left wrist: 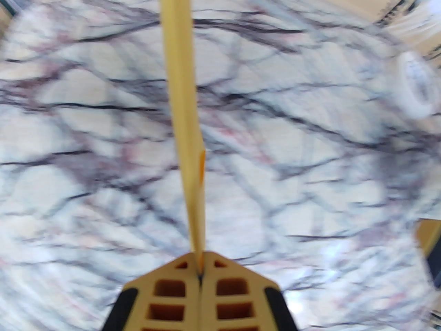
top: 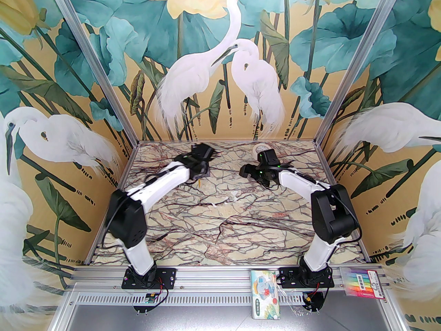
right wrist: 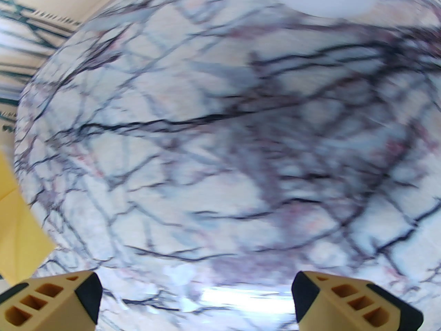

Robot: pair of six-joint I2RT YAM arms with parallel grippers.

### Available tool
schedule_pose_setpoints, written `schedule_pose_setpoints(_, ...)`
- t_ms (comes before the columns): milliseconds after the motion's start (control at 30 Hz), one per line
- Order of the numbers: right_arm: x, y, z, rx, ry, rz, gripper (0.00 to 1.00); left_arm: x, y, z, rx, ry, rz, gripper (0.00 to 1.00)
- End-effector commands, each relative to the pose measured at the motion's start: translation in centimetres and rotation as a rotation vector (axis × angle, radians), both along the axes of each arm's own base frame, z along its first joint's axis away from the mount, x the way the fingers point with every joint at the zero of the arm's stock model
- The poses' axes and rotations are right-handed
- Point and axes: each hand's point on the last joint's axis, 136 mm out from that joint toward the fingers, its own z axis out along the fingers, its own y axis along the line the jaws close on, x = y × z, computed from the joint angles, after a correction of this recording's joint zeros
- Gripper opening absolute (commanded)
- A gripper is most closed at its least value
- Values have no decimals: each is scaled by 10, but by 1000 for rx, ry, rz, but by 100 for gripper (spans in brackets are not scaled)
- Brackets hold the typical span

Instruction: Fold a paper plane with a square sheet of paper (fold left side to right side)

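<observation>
"Where's the yellow paper [left wrist: 182, 98]?"

"Pinched in the left claw [left wrist: 200, 264], which is clenched tight on it. It's folded flat and seen edge-on, sticking straight out from the tips over the marbled surface [top: 220, 226], in the far half, a little left of centre."

"And the right claw [right wrist: 194, 298]?"

"Released, with its fingers [right wrist: 86, 298] spread wide and nothing between them. It's to the right of the paper and apart from it. A yellow corner shows at the left edge of its wrist camera."

"Anything else out there?"

"A pale tape roll [top: 259, 149] at the far edge, right of centre, just beyond the right claw."
</observation>
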Motion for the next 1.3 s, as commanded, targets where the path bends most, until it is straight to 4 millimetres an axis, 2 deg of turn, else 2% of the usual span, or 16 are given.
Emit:
schedule_pose_setpoints(0,2,-8,13,2,-36,-28,99,-25,24,-27,371,141,32,0)
schedule_pose_setpoints(133,1,-5,12,13,-33,-11,99,-27,-11,-59,302,242,8,0)
schedule_pose_setpoints(300,-3,2,8,38,-18,25,99,-28,-69,-88,-1,346,-20,1)
schedule_pose_setpoints(367,-5,6,5,55,-7,47,99,-26,-92,-92,-130,376,-31,18)
schedule_pose_setpoints(400,-6,8,5,69,-6,57,100,-25,-100,-91,-178,378,-35,24)
schedule_pose_setpoints(433,-8,13,6,90,-2,75,96,-23,-105,-89,-226,379,-34,27)
schedule_pose_setpoints(467,-9,18,6,111,3,90,93,-21,-108,-85,-272,373,-33,36)
schedule_pose_setpoints(567,-14,36,4,156,27,145,79,-14,-97,-70,-367,335,-4,53)
schedule_pose_setpoints(600,-15,42,4,165,33,160,74,-12,-95,-65,-398,319,-6,63)
schedule_pose_setpoints(633,-16,47,2,165,41,171,70,-11,-90,-61,-426,307,-6,66)
schedule_pose_setpoints(733,-20,69,0,186,54,214,59,-13,-72,-55,-472,295,15,68)
schedule_pose_setpoints(800,-22,88,-2,210,68,247,46,-16,-53,-54,-465,272,38,68)
schedule_pose_setpoints(867,-25,111,-5,220,87,289,28,-21,-37,-58,-479,266,52,67)
schedule_pose_setpoints(967,-25,139,-16,230,113,326,8,-31,-18,-70,-534,279,83,66)
schedule_pose_setpoints(1100,-20,161,-30,224,146,345,1,-41,-7,-89,-634,308,103,66)
schedule_pose_setpoints(1267,-13,174,-53,203,188,361,0,-51,5,-114,-645,349,156,65)
